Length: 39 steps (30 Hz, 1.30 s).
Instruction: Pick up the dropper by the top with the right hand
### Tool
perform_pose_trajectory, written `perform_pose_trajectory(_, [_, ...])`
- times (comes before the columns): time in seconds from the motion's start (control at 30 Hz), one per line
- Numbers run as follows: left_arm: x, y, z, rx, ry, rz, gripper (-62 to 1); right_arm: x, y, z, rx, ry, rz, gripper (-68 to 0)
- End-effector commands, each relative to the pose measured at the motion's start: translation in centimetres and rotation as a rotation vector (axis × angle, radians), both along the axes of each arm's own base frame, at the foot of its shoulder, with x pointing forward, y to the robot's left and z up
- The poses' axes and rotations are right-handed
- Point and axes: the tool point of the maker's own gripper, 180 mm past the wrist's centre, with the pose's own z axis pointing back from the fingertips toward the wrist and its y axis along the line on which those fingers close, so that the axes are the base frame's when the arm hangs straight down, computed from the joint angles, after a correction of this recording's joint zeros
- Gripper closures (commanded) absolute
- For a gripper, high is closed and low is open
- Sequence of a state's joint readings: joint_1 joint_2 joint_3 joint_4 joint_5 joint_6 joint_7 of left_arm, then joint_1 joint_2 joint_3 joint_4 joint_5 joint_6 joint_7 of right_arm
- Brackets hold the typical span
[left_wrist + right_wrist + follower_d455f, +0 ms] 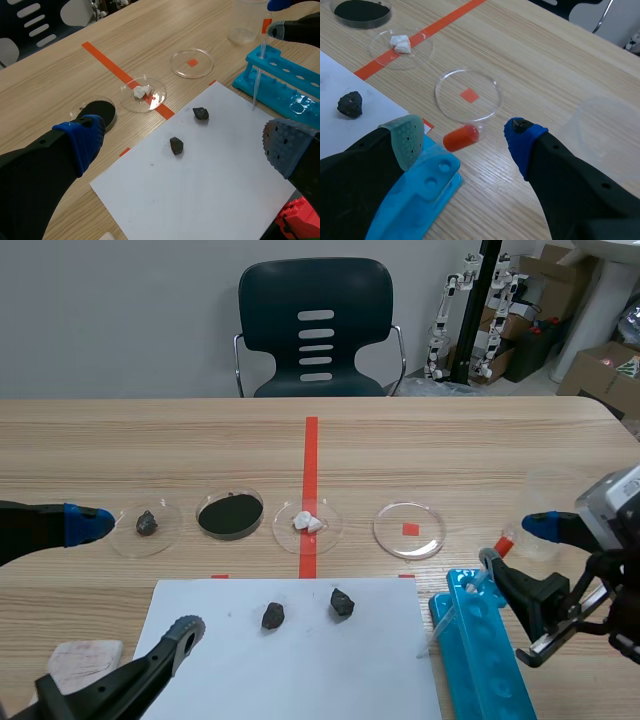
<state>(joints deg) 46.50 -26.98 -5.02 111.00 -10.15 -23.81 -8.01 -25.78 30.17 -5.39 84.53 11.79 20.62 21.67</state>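
The dropper has a red bulb (pixel 461 138) on top of a clear tube (pixel 257 75). It leans at a slant against the far end of the blue tube rack (pixel 490 650). My right gripper (pixel 515 542) is open, one finger on each side of the bulb, with a small gap on both sides in the right wrist view. The tube's tip hangs beside the edge of the white paper (pixel 290 660). My left gripper (pixel 138 577) is open at the table's left, over the paper's corner, with nothing between its fingers.
Four petri dishes stand in a row: a dark stone (pixel 147 523), black powder (pixel 230 515), white lumps (pixel 307 522), and an empty one (pixel 409 529). Two dark stones (pixel 273 615) (pixel 342 602) lie on the paper. A clear cup (pixel 552 502) stands behind the right gripper.
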Motion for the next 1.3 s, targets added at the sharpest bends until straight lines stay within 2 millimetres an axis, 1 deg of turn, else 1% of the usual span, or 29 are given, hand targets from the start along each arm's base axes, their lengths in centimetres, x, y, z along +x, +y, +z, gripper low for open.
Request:
perform_pose_trajectory(0.0, [0.1,-0.1,0.6,-0.027,-0.015,0.009,-62.3,0.4,-0.1,1.1,0.013,-0.037,0.006,-36.5])
perform_pose_trajectory(0.07, [0.1,-0.1,0.6,-0.027,-0.015,0.009,-62.3,0.2,0.0,1.2,0.018,-0.041,0.008,-37.4])
perform_pose_trajectory(0.37, [0.1,-0.1,0.6,-0.027,-0.015,0.009,-62.3,0.1,-0.1,1.0,0.021,-0.034,0.003,-37.4])
perform_pose_trajectory(0.77, [0.1,-0.1,0.6,-0.027,-0.014,0.009,-62.3,-0.4,-2.1,-0.5,0.091,0.002,-0.076,-37.3])
perform_pose_trajectory(0.87, [0.1,-0.1,0.6,-0.027,-0.014,0.009,-62.3,-0.4,-2.1,-0.3,0.1,-0.012,-0.076,-37.3])
perform_pose_trajectory(1.03, [0.1,-0.1,0.6,-0.027,-0.014,0.009,-62.3,0.3,-1.9,0.3,0.111,-0.035,-0.069,-37.3])
perform_pose_trajectory(1.27, [0.1,-0.1,0.6,-0.027,-0.014,0.009,-62.3,0.5,-1.5,0.6,0.137,-0.037,-0.056,-37.3])
